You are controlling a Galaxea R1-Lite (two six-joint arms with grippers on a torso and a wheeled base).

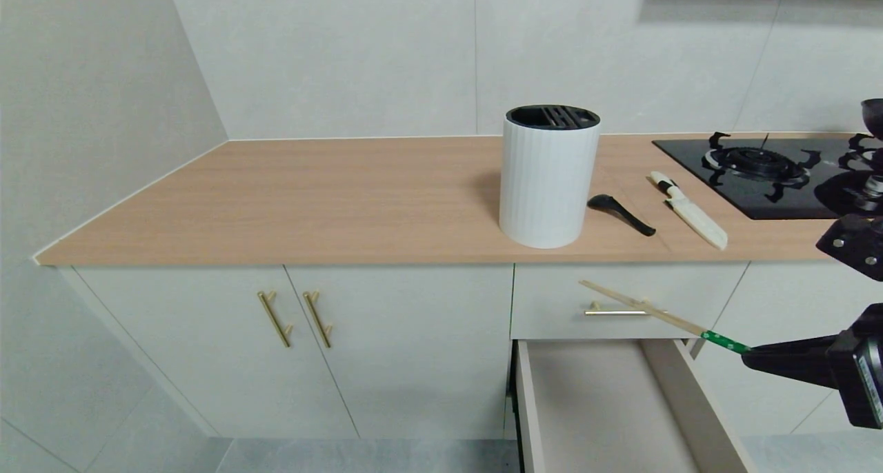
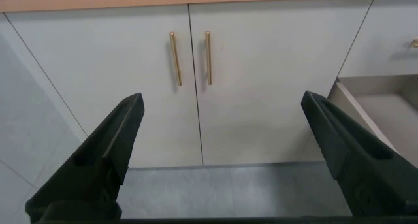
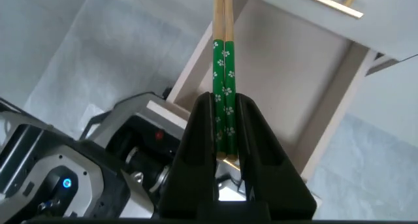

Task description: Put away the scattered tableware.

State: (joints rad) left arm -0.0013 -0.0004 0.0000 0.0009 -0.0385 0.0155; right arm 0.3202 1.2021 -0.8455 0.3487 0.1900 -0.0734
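My right gripper [image 1: 748, 352] [image 3: 223, 129] is shut on a pair of wooden chopsticks [image 1: 648, 311] [image 3: 223, 67] with green patterned ends, held out over the open drawer [image 1: 621, 404] [image 3: 294, 113] below the counter. On the counter stand a white ribbed utensil holder [image 1: 547, 176] with a black slotted top, a black spoon [image 1: 619, 213] and a white knife [image 1: 690, 211] to its right. My left gripper [image 2: 222, 159] is open, low in front of the cabinet doors [image 2: 196, 87], with nothing between its fingers.
A black gas hob [image 1: 766, 169] sits at the counter's right end. The closed drawer front with a gold handle [image 1: 614, 312] is above the open drawer. Two gold handles [image 1: 293, 318] mark the cabinet doors. The wooden counter [image 1: 310, 197] lies bare to the left.
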